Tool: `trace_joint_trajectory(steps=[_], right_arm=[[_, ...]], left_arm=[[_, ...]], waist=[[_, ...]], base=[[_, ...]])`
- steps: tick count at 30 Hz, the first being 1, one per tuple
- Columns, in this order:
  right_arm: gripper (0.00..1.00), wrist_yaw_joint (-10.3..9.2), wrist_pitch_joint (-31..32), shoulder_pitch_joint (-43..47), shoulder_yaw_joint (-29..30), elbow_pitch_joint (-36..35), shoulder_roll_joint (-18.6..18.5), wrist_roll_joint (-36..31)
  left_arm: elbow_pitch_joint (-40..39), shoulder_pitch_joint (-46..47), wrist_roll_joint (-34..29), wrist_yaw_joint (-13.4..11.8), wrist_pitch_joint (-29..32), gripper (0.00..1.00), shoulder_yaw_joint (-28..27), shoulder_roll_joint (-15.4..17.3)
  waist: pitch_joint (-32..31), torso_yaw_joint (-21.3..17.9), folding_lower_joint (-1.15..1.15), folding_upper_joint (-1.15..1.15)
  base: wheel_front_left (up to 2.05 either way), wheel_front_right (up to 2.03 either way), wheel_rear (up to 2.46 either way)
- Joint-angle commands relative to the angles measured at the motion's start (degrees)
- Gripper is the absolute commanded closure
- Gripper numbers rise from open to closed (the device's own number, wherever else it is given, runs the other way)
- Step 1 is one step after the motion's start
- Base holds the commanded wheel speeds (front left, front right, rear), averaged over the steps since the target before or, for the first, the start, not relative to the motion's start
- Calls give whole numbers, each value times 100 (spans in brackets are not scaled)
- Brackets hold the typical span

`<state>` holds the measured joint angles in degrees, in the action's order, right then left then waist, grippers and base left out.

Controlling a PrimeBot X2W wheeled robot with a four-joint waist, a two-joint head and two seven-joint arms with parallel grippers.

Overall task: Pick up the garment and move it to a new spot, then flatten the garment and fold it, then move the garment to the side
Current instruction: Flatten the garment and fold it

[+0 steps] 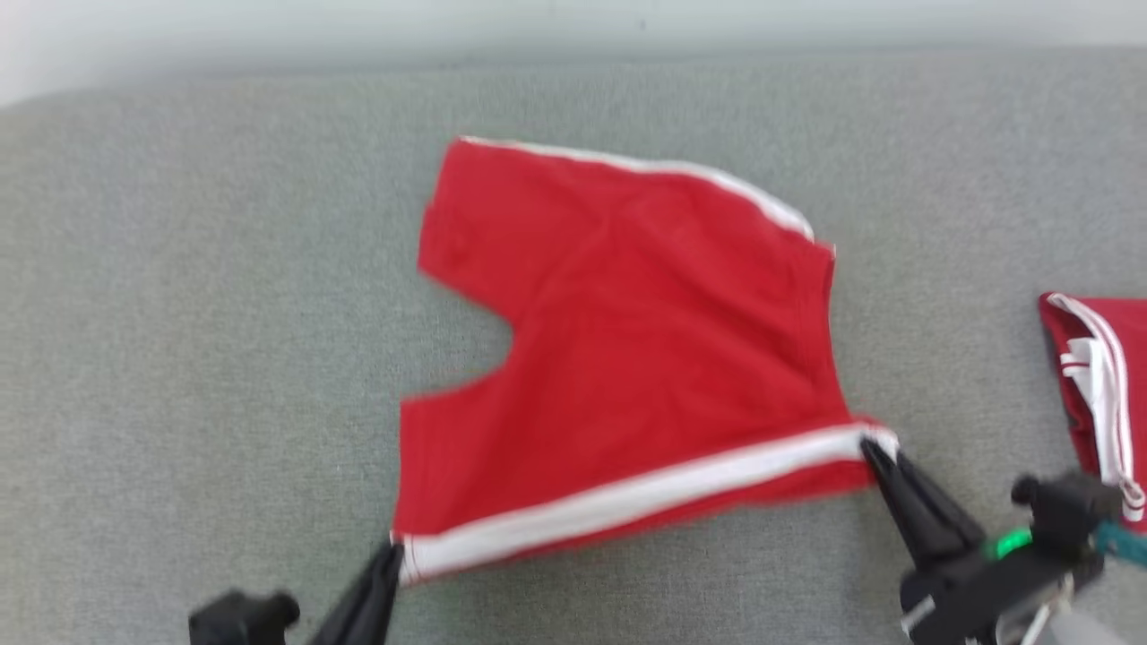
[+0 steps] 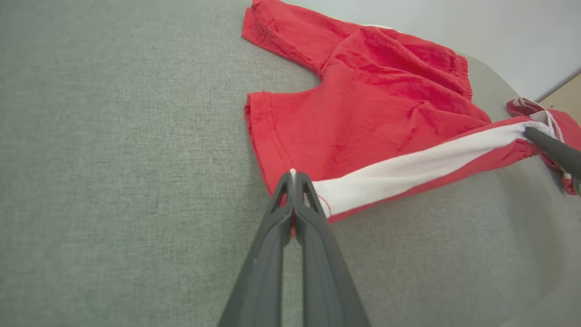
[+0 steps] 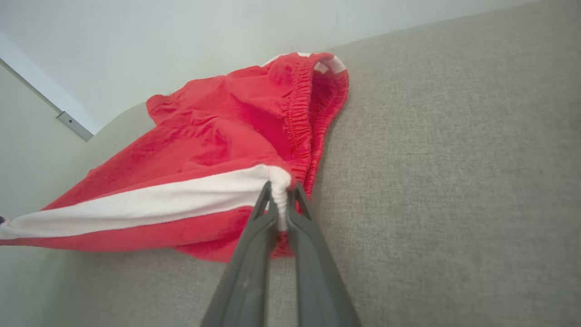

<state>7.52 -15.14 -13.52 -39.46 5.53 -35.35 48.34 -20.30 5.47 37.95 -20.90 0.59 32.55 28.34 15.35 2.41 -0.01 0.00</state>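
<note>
The grey woven desk (image 1: 179, 269) is carrying everything, and its coarse, matte cloth is likely giving enough friction to drag against fabric. The garment (image 1: 627, 340), a pair of soft red shorts, is lying near the middle of the desk. Its far side is resting flat, while its near edge is being stretched between the two hands. A second red piece (image 1: 1098, 376) is lying well apart at the right edge.

The step looks like flattening. It probably calls for pulling both corners evenly and low, so that the rumpled panel is smoothing out rather than lifting.

The white stripe (image 1: 627, 502) is running taut along the near edge. The gathered elastic waistband (image 3: 299, 113) is puckering at the right end. The left hand (image 2: 293, 175) is clamped on the hem corner, and the right hand (image 3: 279, 188) is clamped on the waistband corner.
</note>
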Motion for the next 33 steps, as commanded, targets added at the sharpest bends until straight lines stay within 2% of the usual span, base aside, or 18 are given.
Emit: trace_joint_trajectory(steps=[1, 12, 17, 22, 26, 33], right_arm=[[100, -6, -10, 229, 72, 5, -25, -3], [100, -7, 348, 1365, 507, -211, -4, -138], [100, -6, 646, 1626, 779, -506, 131, -274], [100, -7, 877, 1636, 1098, -613, 386, -330], [100, -7, 1100, 1343, 1265, -742, 595, -501], [100, -6, 1225, 644, 1428, -774, 918, -655]], left_arm=[[-72, -266, 132, -52, 43, 100, 12, 54], [-528, -1130, 478, -222, 461, 100, 103, 445], [-743, -1123, 447, -255, 477, 100, 2, 571], [-714, -844, 548, -172, 525, 100, -144, 598], [-509, -259, 514, 70, 655, 100, -274, 724], [178, 1392, 584, 590, 896, 100, -347, 367]], waist=[[-246, 7, 1, 0], [-671, 93, 1, 0], [-719, 46, 1, 0], [-696, -43, 1, 0], [-575, -121, 1, 0], [-55, -290, 1, 0]], base=[[0, 0, 0], [0, 0, 0], [0, 0, 0], [0, 0, 0], [0, 0, 0], [0, 0, 0]])
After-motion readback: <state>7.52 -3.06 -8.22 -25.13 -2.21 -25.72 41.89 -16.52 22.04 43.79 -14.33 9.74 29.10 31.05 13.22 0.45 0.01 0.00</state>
